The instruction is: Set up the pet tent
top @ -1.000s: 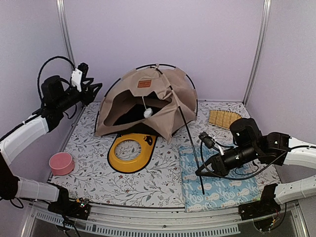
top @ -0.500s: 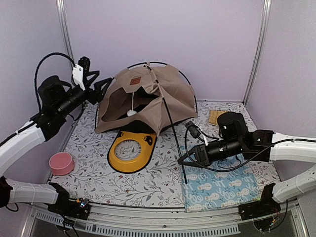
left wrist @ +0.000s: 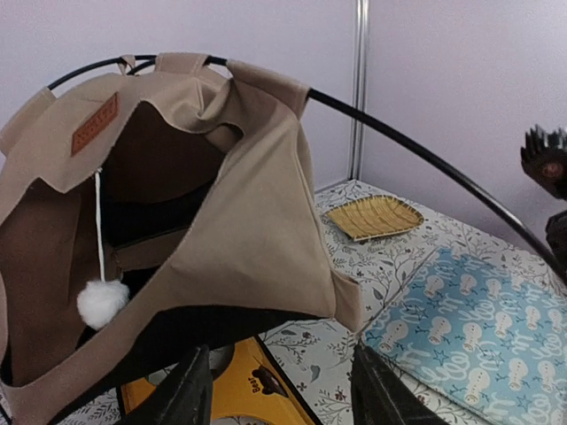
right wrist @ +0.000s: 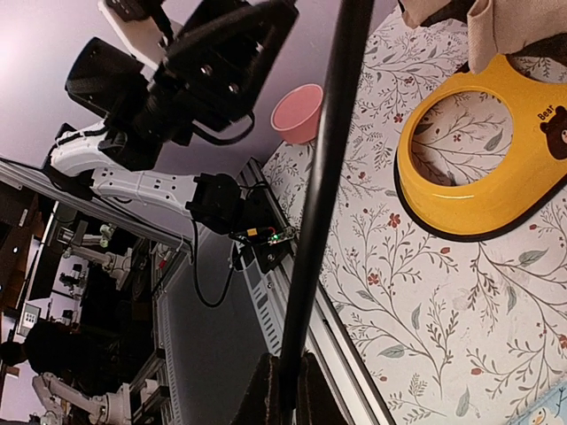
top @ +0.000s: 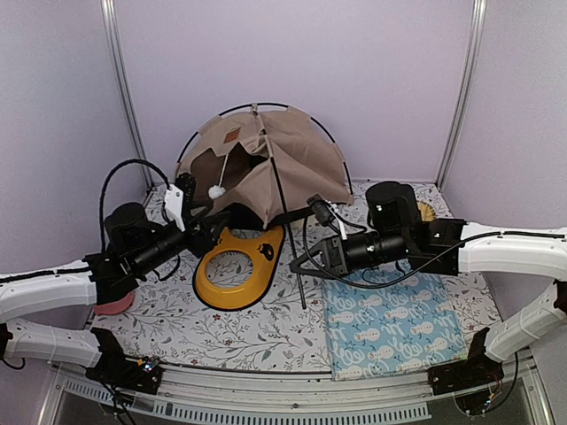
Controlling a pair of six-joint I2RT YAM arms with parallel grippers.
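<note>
The pet tent is beige fabric on thin black crossing poles, tipped up at the back of the table with its opening facing front left. Its brown label and white pom-pom show in the left wrist view. My right gripper is shut on one black pole near its lower free end. My left gripper is open and empty, just below the tent's black lower edge, near the tent's front left.
A yellow oval bowl tray lies in front of the tent. A light blue patterned mat lies front right. A pink bowl sits at left, partly behind my left arm. A woven straw mat lies back right.
My right gripper has moved left with the pole, and the tent has risen and tipped further up. My left arm has swung down and right to the tent's front lower edge.
</note>
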